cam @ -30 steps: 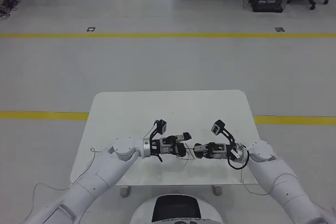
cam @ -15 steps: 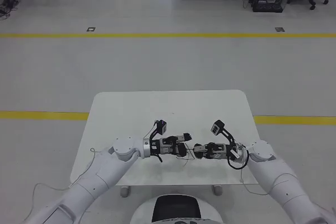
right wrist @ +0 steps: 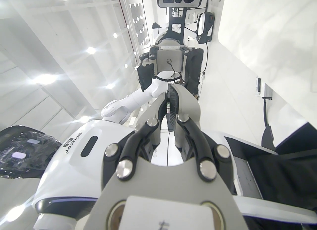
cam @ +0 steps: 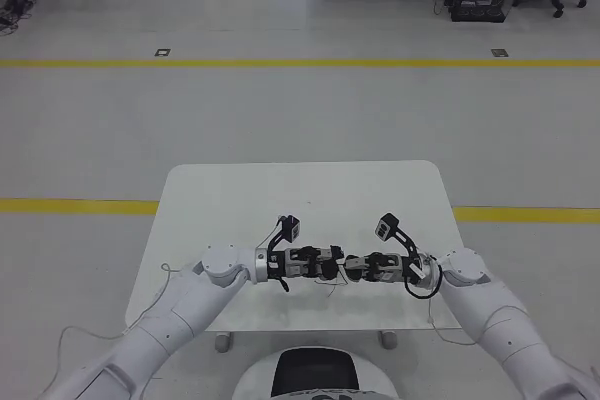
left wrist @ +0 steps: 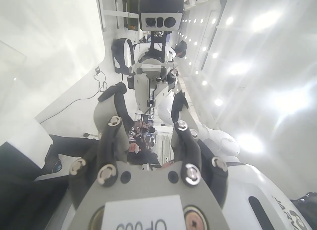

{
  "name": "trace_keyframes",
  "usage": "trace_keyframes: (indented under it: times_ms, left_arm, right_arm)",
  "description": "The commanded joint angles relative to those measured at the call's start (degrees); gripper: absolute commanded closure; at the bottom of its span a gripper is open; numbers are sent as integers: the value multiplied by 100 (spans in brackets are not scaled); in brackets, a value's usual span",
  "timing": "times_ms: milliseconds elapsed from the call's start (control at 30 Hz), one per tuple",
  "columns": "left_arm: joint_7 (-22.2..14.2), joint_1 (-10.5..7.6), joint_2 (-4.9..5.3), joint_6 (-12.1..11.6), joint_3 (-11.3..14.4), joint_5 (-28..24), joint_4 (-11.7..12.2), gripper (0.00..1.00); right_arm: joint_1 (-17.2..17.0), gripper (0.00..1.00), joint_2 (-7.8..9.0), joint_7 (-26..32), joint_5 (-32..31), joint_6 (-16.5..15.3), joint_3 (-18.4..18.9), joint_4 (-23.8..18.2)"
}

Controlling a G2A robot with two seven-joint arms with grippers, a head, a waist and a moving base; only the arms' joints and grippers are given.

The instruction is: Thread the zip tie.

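The zip tie (cam: pixel 330 279) is a thin dark strand, seen from above right where the two grippers meet, on their near side. It is too fine to tell its shape or how it is held.

The right gripper (right wrist: pixel 171 92) has its grey metal fingers (right wrist: pixel 184 107) drawn together, with only a sliver between the black ribbed pads. Whether the tie is pinched there cannot be told. Facing it tip to tip, the left gripper (left wrist: pixel 146 96) is about half open and closing. Its two dark-padded fingers (left wrist: pixel 120 107) are well apart, and nothing can be made out in the gap. Both sets of fingers hinge from flat grey plates on black curved links with bright round pins.

Under both grippers lies the table (cam: pixel 280 190), smooth and white with rounded corners. They are over its middle, a little toward the near edge, and about midway between its sides, so most of the tabletop lies beyond their tips and out past each arm. Beyond the table is a pale floor crossed by a yellow line (cam: pixel 70 206).
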Motion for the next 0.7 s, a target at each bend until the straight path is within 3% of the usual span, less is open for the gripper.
trace_keyframes:
  times_ms: [0, 267, 667]
  left_arm:
    - [-96, -9, 0, -29, 7, -31, 30, 65]
    - [-414, -60, -30, -88, 82, -254, 156, 71]
    - [-362, -124, -59, -103, 167, -230, 258, 80]
  right_arm:
    - [24, 100, -8, 12, 17, 23, -9, 57]
    - [139, 100, -52, 85, 30, 107, -93, 245]
    - [260, 100, -117, 164, 14, 103, -213, 455]
